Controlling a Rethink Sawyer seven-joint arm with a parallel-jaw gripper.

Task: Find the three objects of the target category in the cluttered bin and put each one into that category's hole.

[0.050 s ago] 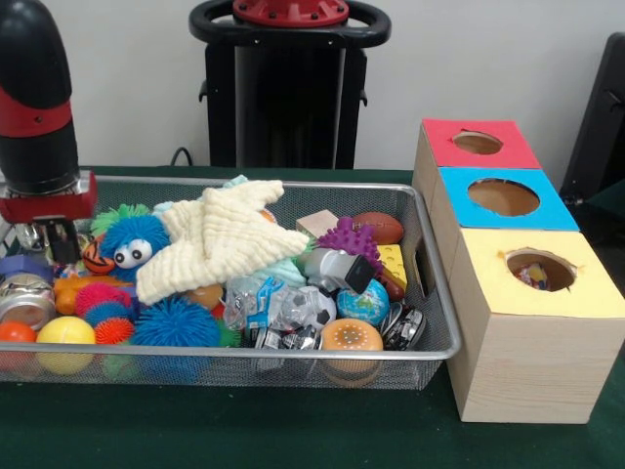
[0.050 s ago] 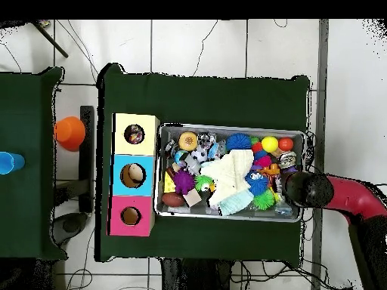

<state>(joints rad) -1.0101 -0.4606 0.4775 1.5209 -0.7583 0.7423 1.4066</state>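
Observation:
A wire mesh bin (image 1: pixel 430 283) holds a heap of toys. On top lies a cream star-shaped plush (image 1: pixel 227 237), with a blue fuzzy monster with eyes (image 1: pixel 132 239) beside it. Around them are a purple spiky ball (image 1: pixel 350 238), a brown football (image 1: pixel 379 227), a globe ball (image 1: pixel 365 303), a soccer ball (image 1: pixel 314 307), a burger toy (image 1: pixel 352 337), a yellow ball (image 1: pixel 65 332) and a blue spiky ball (image 1: pixel 176 322). My gripper (image 1: pixel 51 239) hangs low over the bin's left end, its fingers in among the toys. In the overhead view the arm (image 2: pixel 325 192) covers the gripper at the bin's (image 2: pixel 230 127) right end.
Three wooden boxes with round holes stand right of the bin: red-topped (image 1: pixel 479 144), blue-topped (image 1: pixel 503 197) and yellow-topped (image 1: pixel 540 271), with something small inside the yellow hole. In the overhead view an orange cup (image 2: pixel 69 132) and a blue cup (image 2: pixel 6 162) stand to the left.

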